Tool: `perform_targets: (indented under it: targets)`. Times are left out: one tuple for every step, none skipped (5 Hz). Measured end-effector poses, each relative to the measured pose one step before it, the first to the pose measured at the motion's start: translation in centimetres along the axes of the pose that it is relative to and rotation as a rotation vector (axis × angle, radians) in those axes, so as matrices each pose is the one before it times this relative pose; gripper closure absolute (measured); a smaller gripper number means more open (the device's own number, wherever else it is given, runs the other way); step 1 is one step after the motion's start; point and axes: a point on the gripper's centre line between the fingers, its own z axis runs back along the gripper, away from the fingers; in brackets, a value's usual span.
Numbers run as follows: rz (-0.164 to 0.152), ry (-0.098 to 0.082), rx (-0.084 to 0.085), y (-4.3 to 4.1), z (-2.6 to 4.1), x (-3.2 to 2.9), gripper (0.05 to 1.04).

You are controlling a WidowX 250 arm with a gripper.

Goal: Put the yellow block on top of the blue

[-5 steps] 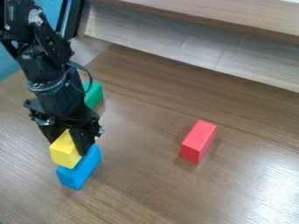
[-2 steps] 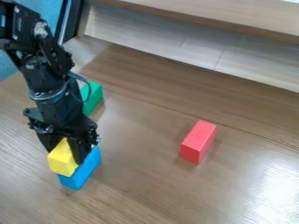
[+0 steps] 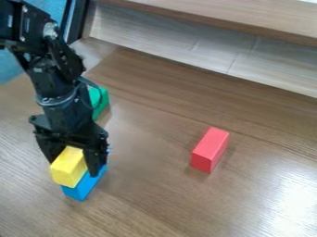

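Yellow over blue is how the stack stands now: the yellow block [image 3: 68, 169] sits on top of the blue block [image 3: 86, 184], at the left of the view, turned so that part of the blue one's upper side shows beside it. A second ago the yellow block was a little higher in the view, tight between the fingers; it has since come down, and it lies almost where the last earlier frame had it.

What differs most is the claw. The black gripper [image 3: 73, 167] has spread its fingers [image 3: 95, 163] wider, one on each side of the yellow block, and the right-hand one in view has moved away from it, so more of the block's top shows. The arm has shifted slightly rightward in view. The green block [image 3: 103, 102] behind the arm and the red block [image 3: 210, 150] well apart to the right have kept their places on the wooden table [image 3: 167, 199].
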Motion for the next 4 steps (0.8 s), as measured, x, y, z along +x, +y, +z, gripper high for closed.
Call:
perform_targets:
  targets:
    - [-0.0017,-0.0545,-0.0182,-0.356,1.538,0.929,0.083]
    - [0.0204,-0.0607,-0.0224,0.295,2.098,1.346,0.083]
    - [0.0350,-0.0578,-0.0302,0.290,1.999,1.387,0.083]
    - [0.0149,-0.0358,-0.0062,0.407,1.331,1.098,0.083]
